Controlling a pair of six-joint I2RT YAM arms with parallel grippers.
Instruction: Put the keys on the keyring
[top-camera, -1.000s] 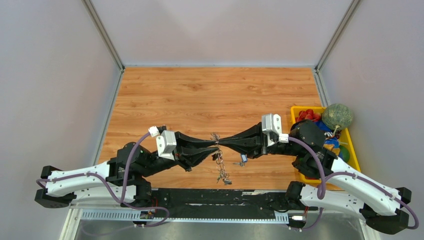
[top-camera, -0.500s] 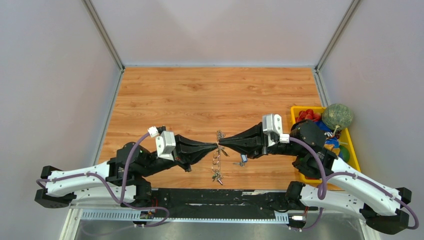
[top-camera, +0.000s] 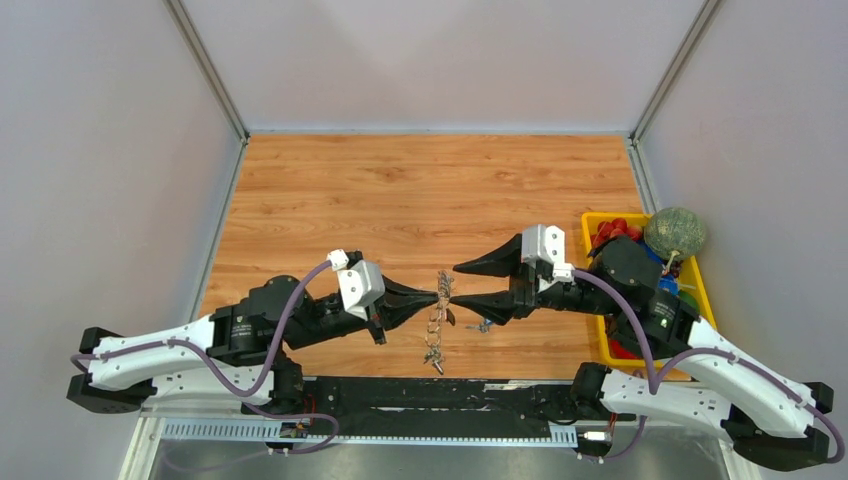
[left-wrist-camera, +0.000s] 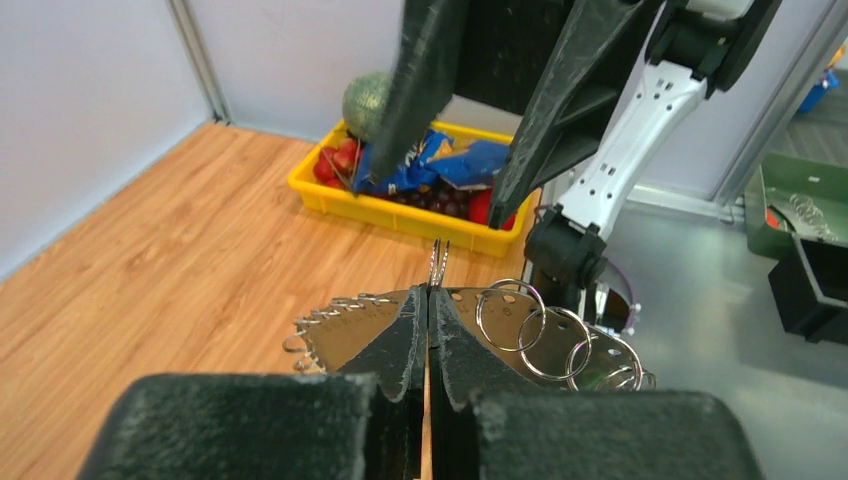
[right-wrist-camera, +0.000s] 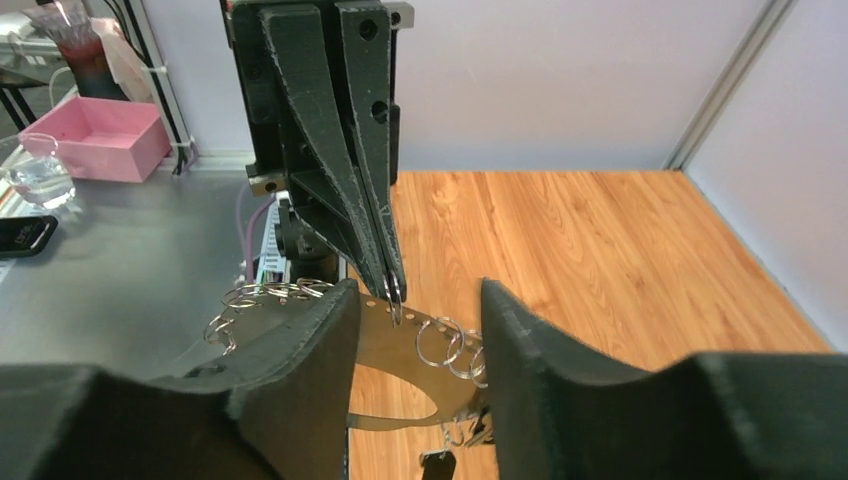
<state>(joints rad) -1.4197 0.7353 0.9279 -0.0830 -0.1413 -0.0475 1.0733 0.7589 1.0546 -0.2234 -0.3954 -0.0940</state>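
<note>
1. 2 pincers meet at frame centre: left gripper (top-camera: 438, 297) closed tight on the keyring (left-wrist-camera: 437, 262); right gripper (top-camera: 455, 283) wide open, empty.
2. Small rings (top-camera: 434, 330) dangle below; a blue-tagged key (top-camera: 483, 322) lies on the table (top-camera: 400, 200) beside.
3. Risk: right fingers (right-wrist-camera: 520, 340) may knock the thin ring out of the pinch.

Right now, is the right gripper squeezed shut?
No, the right gripper is open, with its two fingers spread wide apart in the top view.
</note>
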